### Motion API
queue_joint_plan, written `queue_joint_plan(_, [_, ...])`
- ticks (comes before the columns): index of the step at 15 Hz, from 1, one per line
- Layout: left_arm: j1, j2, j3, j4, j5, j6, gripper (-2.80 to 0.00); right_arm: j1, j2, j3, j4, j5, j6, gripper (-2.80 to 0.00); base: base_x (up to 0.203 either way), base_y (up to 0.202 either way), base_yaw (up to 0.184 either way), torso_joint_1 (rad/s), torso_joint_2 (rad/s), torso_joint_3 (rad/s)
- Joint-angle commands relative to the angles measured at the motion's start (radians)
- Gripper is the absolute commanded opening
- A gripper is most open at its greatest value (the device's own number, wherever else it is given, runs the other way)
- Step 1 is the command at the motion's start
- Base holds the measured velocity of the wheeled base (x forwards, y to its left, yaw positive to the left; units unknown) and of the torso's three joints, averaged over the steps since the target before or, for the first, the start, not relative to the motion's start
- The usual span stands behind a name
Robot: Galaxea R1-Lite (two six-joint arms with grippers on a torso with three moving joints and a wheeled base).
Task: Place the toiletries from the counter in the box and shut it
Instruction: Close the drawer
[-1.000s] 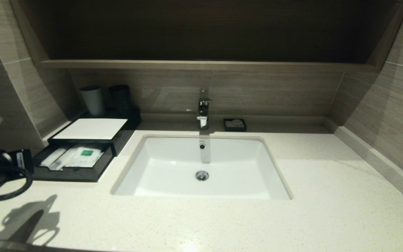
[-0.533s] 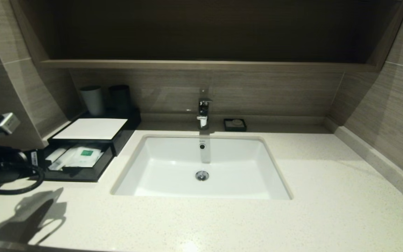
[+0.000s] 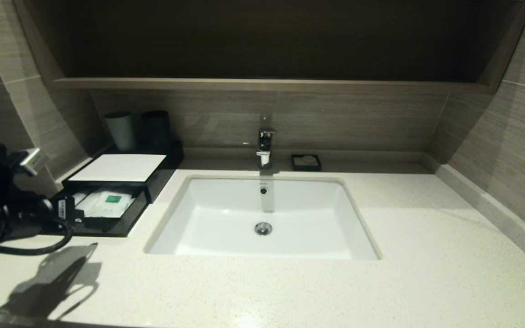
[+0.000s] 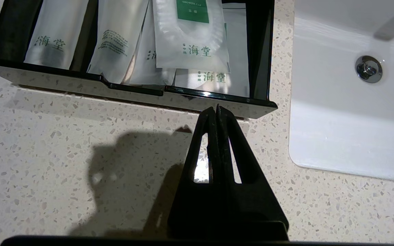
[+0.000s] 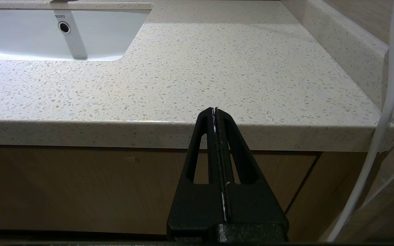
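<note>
The black box with a white top panel stands at the left of the sink, its front drawer pulled out. In the drawer lie white packets: a squarish sachet with a green mark and a narrow pouch. The left wrist view shows the sachet, the pouch and other packets behind the drawer's front wall. My left gripper is shut and empty, its tip right at the drawer's front wall near its sink-side corner. The brown ledge is bare.
The white sink with its faucet fills the middle of the speckled countertop. Two cups stand behind the box. A small black soap dish sits by the faucet. My right gripper is parked, shut, by the countertop's front edge.
My left arm has moved to the right, bringing its shut gripper up to the drawer's front. The drawer and the packets have not moved.
</note>
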Motion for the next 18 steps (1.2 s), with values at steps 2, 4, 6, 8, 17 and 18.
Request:
queue_joint_plan(2, [0.001, 0.036, -0.008, -0.009, 0.001, 0.002, -2.8, 0.0, -0.002, 0.0, 0.0, 0.0, 0.0, -2.8, 0.0, 0.0, 0.0, 0.0, 0.0, 0.0])
queue_joint_plan(4, [0.001, 0.072, -0.041, -0.004, 0.001, 0.001, -2.8, 0.0, -0.002, 0.0, 0.0, 0.0, 0.0, -2.8, 0.0, 0.0, 0.0, 0.0, 0.0, 0.0])
queue_joint_plan(6, [0.001, 0.103, -0.063, -0.005, 0.001, -0.001, -2.8, 0.0, -0.002, 0.0, 0.0, 0.0, 0.0, -2.8, 0.0, 0.0, 0.0, 0.0, 0.0, 0.0])
queue_joint_plan(8, [0.001, 0.1, -0.062, 0.001, 0.001, -0.001, -2.8, 0.001, -0.002, 0.0, 0.0, 0.0, 0.0, -2.8, 0.0, 0.0, 0.0, 0.0, 0.0, 0.0])
queue_joint_plan(17, [0.009, 0.096, -0.059, 0.027, 0.016, 0.002, -2.8, 0.001, -0.002, 0.0, 0.0, 0.0, 0.0, -2.8, 0.0, 0.0, 0.0, 0.0, 0.0, 0.0])
queue_joint_plan(18, [0.01, 0.097, -0.059, 0.027, 0.016, 0.002, -2.8, 0.0, -0.002, 0.0, 0.0, 0.0, 0.0, -2.8, 0.0, 0.0, 0.0, 0.0, 0.0, 0.0])
